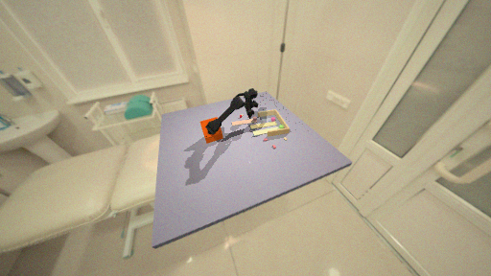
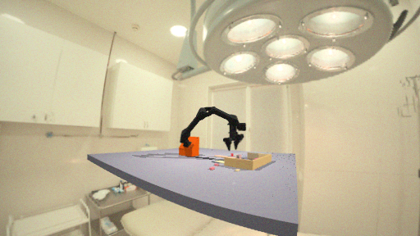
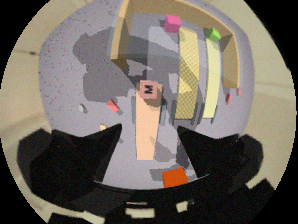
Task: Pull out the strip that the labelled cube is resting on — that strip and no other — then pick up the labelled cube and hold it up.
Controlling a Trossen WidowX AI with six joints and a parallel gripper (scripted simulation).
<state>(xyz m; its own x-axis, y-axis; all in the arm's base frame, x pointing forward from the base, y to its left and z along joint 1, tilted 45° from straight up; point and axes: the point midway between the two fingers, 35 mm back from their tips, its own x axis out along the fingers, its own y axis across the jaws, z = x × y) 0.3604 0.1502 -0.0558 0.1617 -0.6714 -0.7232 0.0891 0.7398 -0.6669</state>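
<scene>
The labelled cube point(image 3: 149, 90), dull pink with a dark M on top, sits at the far end of the peach strip point(image 3: 146, 132) point(image 1: 241, 123). That strip lies outside the open side of the tan tray. A hatched yellow strip point(image 3: 188, 75) and a pale yellow strip point(image 3: 212, 82) lie to its right in the wrist view, reaching into the tray. A pink cube point(image 3: 172, 23) and a green cube point(image 3: 214, 34) are at their far ends. My gripper point(image 3: 150, 128) point(image 2: 232, 148) is open and empty, pointing down above the peach strip, on the near side of the labelled cube.
The tan tray point(image 2: 242, 164) has raised walls around the far side. Thin grey rails point(image 3: 162, 112) flank the strips. Small loose pieces lie around, including a red one point(image 3: 112, 106) left of the labelled cube and another point(image 1: 274, 147). The orange base block point(image 1: 211, 136) stands under the arm.
</scene>
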